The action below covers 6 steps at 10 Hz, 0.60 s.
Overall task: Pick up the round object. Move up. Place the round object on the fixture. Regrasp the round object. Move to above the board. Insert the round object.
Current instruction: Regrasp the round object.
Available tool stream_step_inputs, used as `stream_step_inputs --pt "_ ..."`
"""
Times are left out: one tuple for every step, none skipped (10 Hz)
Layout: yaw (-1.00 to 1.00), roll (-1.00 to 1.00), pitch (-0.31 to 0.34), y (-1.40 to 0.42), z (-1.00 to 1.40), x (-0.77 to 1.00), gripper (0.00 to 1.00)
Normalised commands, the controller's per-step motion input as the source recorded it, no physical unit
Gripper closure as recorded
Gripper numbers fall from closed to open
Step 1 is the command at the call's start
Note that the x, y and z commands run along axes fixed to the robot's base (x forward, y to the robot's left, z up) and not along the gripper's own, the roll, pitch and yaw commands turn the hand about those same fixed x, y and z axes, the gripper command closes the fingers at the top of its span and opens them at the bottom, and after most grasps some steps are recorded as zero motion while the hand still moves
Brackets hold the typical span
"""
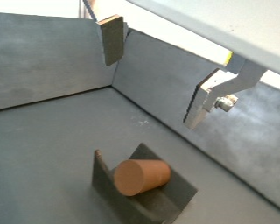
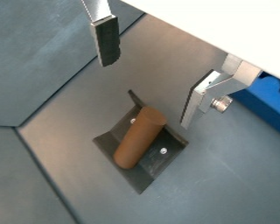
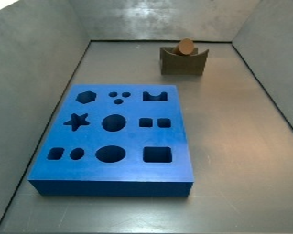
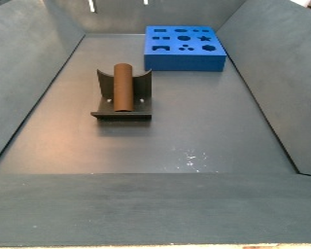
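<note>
The round object (image 1: 140, 175) is an orange-brown peg lying on its side in the notch of the dark fixture (image 1: 171, 203). Both also show in a wrist view, peg (image 2: 139, 140) on fixture (image 2: 156, 166), and in both side views, peg (image 3: 183, 45) (image 4: 120, 84) on fixture (image 3: 182, 63) (image 4: 120, 113). My gripper (image 1: 152, 91) (image 2: 149, 94) is open and empty, raised above the peg and apart from it. The blue board (image 3: 113, 187) (image 4: 185, 62) lies flat with several shaped holes. The gripper does not show in a side view (image 3: 146, 117).
Grey walls (image 3: 39, 101) enclose the grey floor (image 4: 185, 136) on all sides. A corner of the board (image 2: 271, 101) shows beside the fixture in a wrist view. The fixture stands near the wall far from the board's long side.
</note>
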Motion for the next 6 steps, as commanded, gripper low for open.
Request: stream_step_inputs --pt "0.02 1.00 0.003 -0.03 0.00 0.02 0.00" --pt "0.02 1.00 0.010 -0.03 -0.01 0.03 0.00" --pt "0.03 1.00 0.023 -0.03 -0.01 0.04 0.00" --pt "0.03 1.00 0.032 -0.03 -0.01 0.04 0.00" --pt "0.04 1.00 0.051 -0.03 -0.01 0.04 0.00" --pt "0.04 1.00 0.060 -0.03 -0.02 0.05 0.00"
